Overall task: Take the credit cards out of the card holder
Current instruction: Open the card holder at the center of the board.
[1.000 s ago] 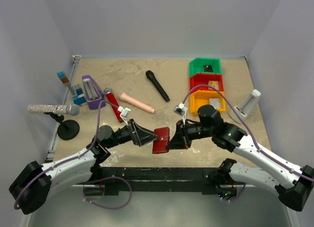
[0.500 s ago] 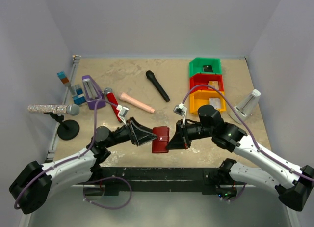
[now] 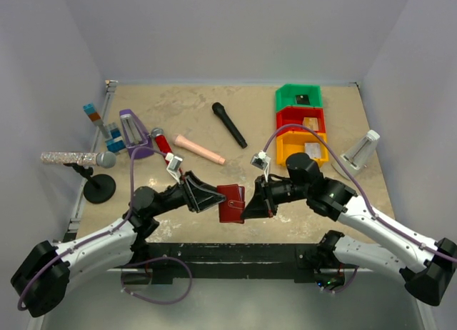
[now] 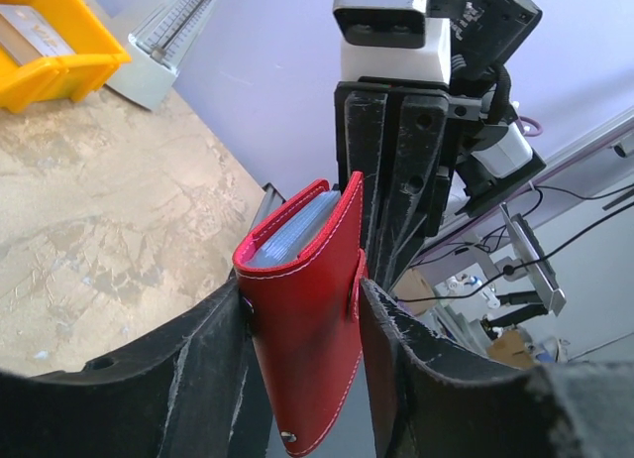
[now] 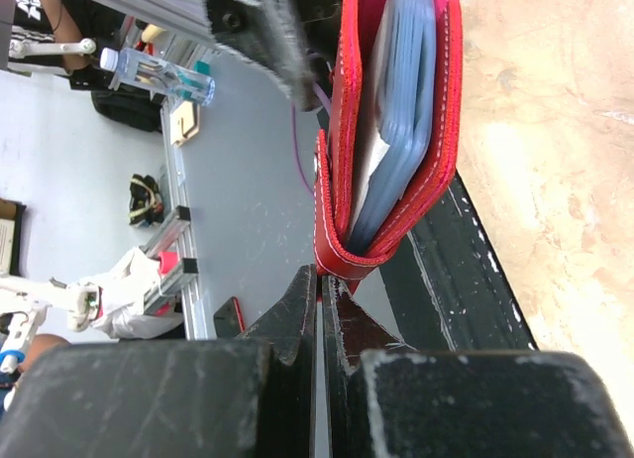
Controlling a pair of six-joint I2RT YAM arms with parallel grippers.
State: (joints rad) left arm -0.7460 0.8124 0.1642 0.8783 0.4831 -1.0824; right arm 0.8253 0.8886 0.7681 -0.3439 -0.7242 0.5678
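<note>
- The card holder point(image 3: 230, 203), a dark red folding wallet, hung in the air between the two arms, over the near part of the table point(image 3: 214, 94).
- It stood on edge and was folded nearly shut, with its covers a little apart at one end.
- The left claw point(image 3: 216, 199) had its two fingers one on each side of the holder. In the left wrist view each finger point(image 4: 213, 349) lay against a red cover point(image 4: 307, 349), so the claw was gripping the holder across its thickness.
- The right claw point(image 3: 244, 205) met the holder from the other side. In the right wrist view its fingertips point(image 5: 319, 280) were pressed together on a thin red edge at the holder's open end.
- Pale grey-blue sleeves point(image 5: 401, 111) were packed between the covers, and their edges showed at the open end point(image 4: 297, 230).
- The credit cards could not be told apart from the sleeves in any view.
- A small red tab point(image 4: 355, 294) sat on the cover beside the left claw's right finger.
- Further back on the table lay a black microphone point(image 3: 229, 125) and a red microphone point(image 3: 164, 150), well apart from the holder.
- At the right rear stood green point(image 3: 298, 98), red point(image 3: 300, 119) and yellow point(image 3: 303, 148) bins in a row, touching one another.
</note>
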